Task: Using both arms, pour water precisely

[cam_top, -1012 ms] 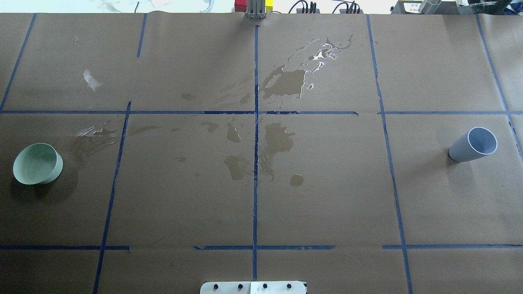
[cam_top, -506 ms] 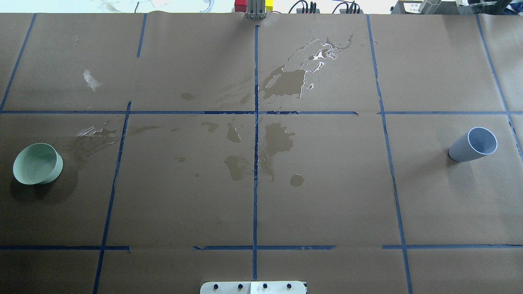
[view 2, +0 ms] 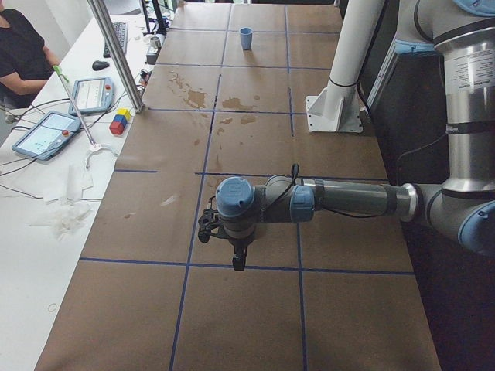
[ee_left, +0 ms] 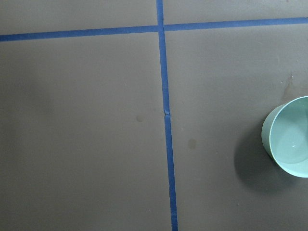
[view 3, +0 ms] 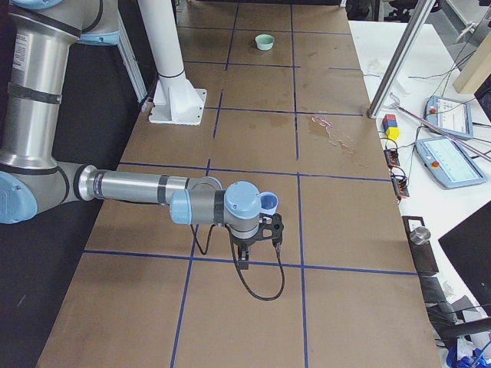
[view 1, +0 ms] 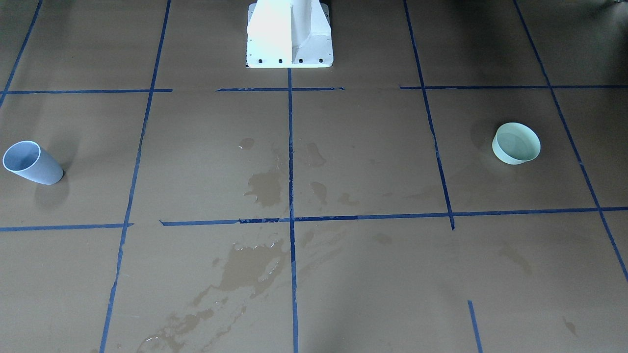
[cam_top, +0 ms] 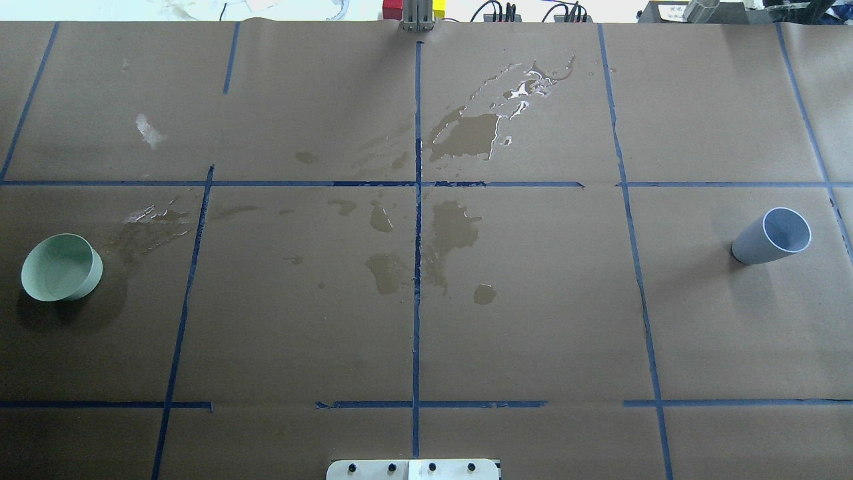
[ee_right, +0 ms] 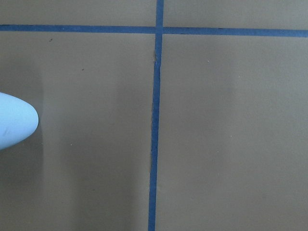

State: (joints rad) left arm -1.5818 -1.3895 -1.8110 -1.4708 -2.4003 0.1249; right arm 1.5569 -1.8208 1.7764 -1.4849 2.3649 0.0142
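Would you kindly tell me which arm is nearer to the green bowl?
Left. The left arm hangs close by the green bowl, which its wrist camera catches at the picture's edge. The right arm is far off at the opposite end, by the blue cup.

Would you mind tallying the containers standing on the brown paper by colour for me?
Mint-green bowl: 1
Pale blue cup: 1
Total: 2
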